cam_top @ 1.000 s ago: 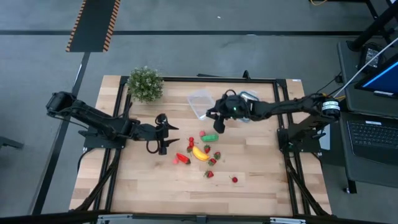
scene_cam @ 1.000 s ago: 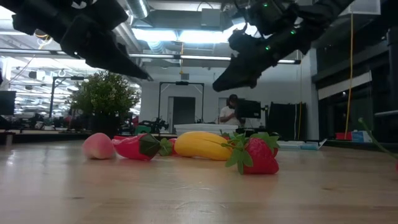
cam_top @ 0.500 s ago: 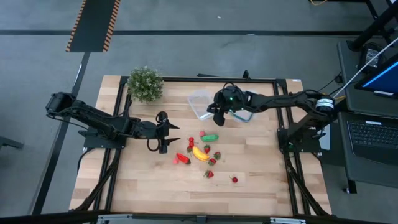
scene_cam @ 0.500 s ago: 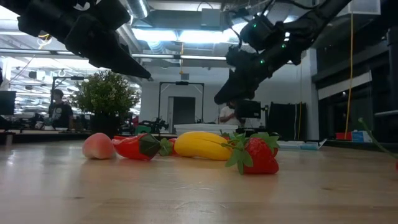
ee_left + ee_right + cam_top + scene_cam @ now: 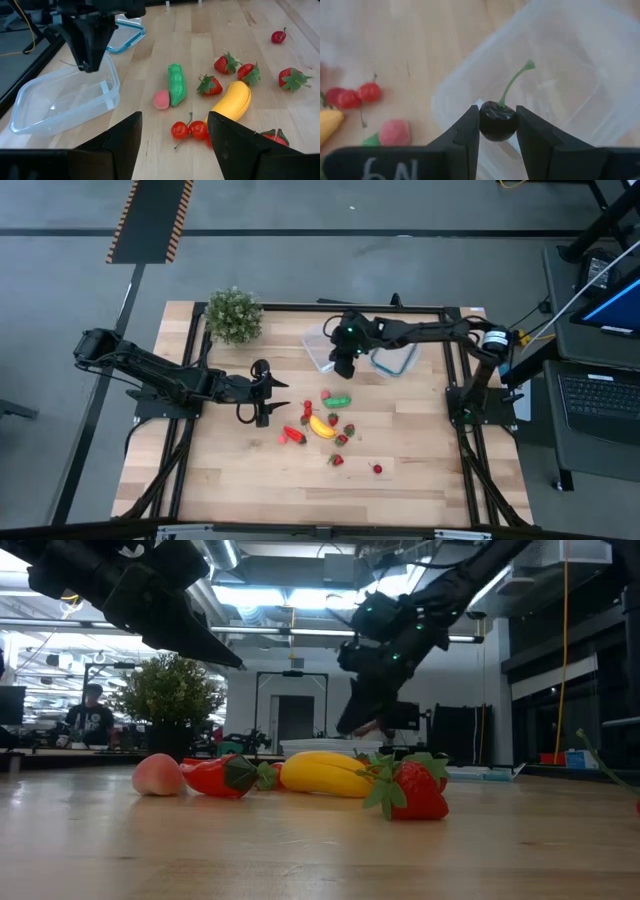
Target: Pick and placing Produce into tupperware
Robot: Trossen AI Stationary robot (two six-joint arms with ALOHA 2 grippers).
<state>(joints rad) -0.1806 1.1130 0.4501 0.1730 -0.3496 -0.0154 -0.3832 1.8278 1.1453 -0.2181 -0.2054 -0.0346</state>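
Observation:
My right gripper (image 5: 343, 366) hangs over the near right corner of the clear square tupperware (image 5: 320, 343), shut on a dark cherry (image 5: 497, 120) with a green stem. The tupperware (image 5: 65, 104) stands on the table. My left gripper (image 5: 264, 396) waits open left of the produce. On the wood lie a yellow banana (image 5: 322, 426), a green pod (image 5: 338, 401), a pink piece (image 5: 161, 99), twin red cherries (image 5: 192, 130), red pieces (image 5: 294, 435) and several strawberries (image 5: 340, 441). My right gripper pinches the dark cherry's round body (image 5: 496, 128) between its two fingers (image 5: 465, 134), coming from above and pointing down. The cherry is lifted clear over the tupperware's corner (image 5: 451, 102), and its green stem (image 5: 516, 81) sticks out beyond the fingertips.
A clear blue-rimmed piece (image 5: 396, 361) lies right of the tupperware. A bushy potted plant (image 5: 233, 314) stands at the far left corner. One lone cherry (image 5: 377, 469) lies nearer the table's near edge. A person (image 5: 90, 718) is in the room behind.
My right gripper has come down over the tupperware's near right corner, and has tipped more steeply downward. The produce on the table has stayed where it was.

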